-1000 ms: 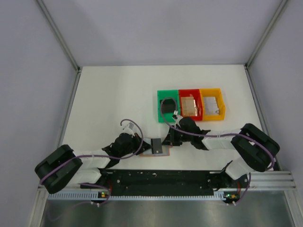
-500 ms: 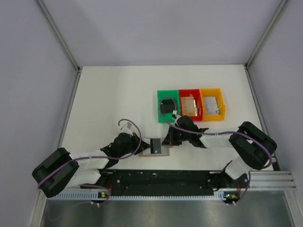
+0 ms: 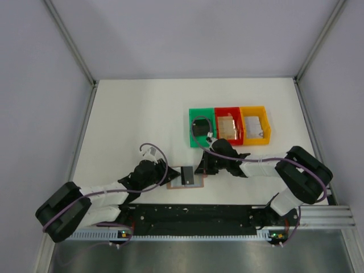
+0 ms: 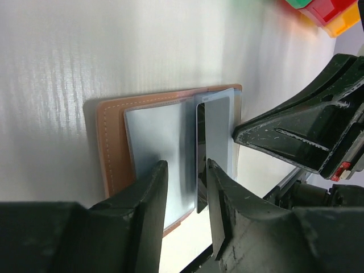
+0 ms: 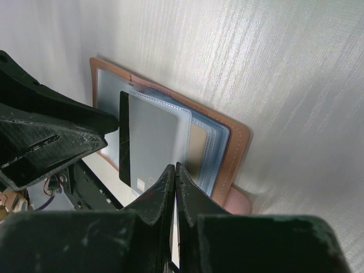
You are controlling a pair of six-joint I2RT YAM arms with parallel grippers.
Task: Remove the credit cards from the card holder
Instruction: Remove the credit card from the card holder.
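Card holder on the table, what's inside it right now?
Lying open, the card holder shows blue-grey sleeves and one dark credit card sticking partly out. Whether more cards sit under the sleeves is hidden.

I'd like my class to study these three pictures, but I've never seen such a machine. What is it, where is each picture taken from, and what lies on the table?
These are two robot arms bolted at the near edge of a table. One picture looks down from above; the other two come from a camera on each wrist, so the black shapes at the bottom are that arm's own fingers. Between the arms lies an open card holder, brown leather outside, blue-grey inside, with a dark card sticking out of a pocket. The left gripper is open, the card's edge showing in its gap. The right gripper is shut beside the holder's clear sleeves; whether it pinches one is unclear. Farther back stand a green bin, a red bin and a yellow bin.
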